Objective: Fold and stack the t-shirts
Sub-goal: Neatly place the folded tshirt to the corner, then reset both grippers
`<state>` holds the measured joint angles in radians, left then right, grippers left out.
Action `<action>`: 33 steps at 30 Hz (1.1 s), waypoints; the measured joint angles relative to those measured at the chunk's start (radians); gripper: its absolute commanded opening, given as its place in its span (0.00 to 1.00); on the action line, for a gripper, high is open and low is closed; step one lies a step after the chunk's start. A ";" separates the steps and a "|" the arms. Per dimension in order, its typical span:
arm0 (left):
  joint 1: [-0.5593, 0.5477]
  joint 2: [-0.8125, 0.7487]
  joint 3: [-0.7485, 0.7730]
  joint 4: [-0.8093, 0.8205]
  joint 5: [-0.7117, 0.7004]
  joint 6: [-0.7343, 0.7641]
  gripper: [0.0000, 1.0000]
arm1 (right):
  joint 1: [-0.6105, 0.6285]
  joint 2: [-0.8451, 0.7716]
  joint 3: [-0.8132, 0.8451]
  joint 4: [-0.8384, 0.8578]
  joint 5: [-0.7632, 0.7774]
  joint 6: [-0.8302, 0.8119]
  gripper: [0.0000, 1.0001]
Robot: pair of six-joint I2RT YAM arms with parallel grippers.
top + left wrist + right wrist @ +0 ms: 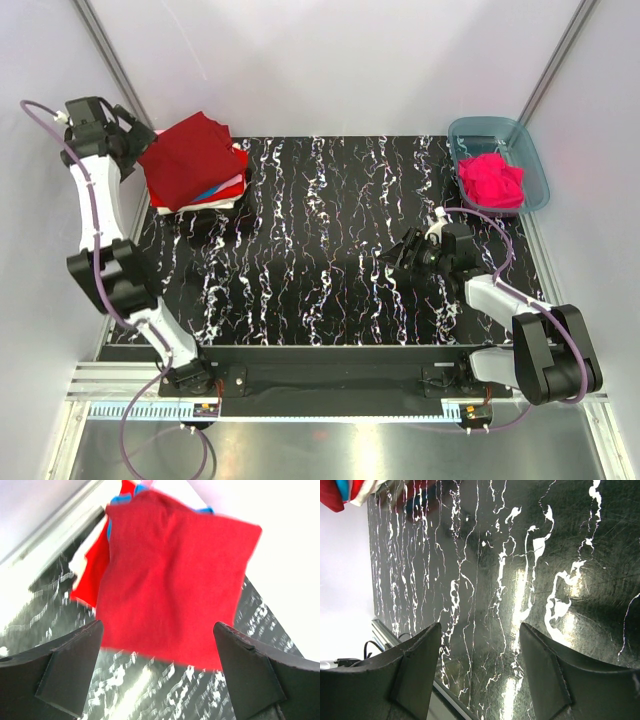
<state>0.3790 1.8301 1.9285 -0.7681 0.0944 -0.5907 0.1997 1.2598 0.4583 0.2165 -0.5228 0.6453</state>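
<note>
A stack of folded t-shirts lies at the table's far left corner, with a dark red one on top and blue, red and white edges showing beneath. My left gripper hovers just left of the stack. In the left wrist view it is open and empty, and the red top shirt lies ahead of the fingers. A crumpled hot pink t-shirt sits in the tub. My right gripper hangs open over bare table, holding nothing.
The translucent blue-grey tub stands at the far right corner. The black marbled table lies between the two arms. White walls close in at the back and on both sides. A corner of the stack shows at the right wrist view's top left.
</note>
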 measured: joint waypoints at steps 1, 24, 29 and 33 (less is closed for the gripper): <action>0.000 -0.037 -0.033 0.000 0.002 -0.008 0.99 | 0.000 0.000 0.000 0.000 -0.002 0.000 0.71; -0.393 -0.898 -1.064 0.100 0.043 0.109 0.99 | -0.011 -0.003 0.000 0.004 -0.021 0.000 0.72; -0.500 -1.002 -1.076 0.037 -0.001 0.153 0.99 | -0.011 -0.042 -0.004 0.004 -0.021 0.000 0.72; -0.511 -1.058 -1.075 0.028 -0.001 0.192 0.99 | -0.011 -0.079 -0.007 0.005 -0.021 0.000 0.73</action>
<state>-0.1318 0.7719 0.8536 -0.7403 0.0933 -0.3988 0.1883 1.1805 0.4515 0.2214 -0.5434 0.6453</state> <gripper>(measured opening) 0.987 0.725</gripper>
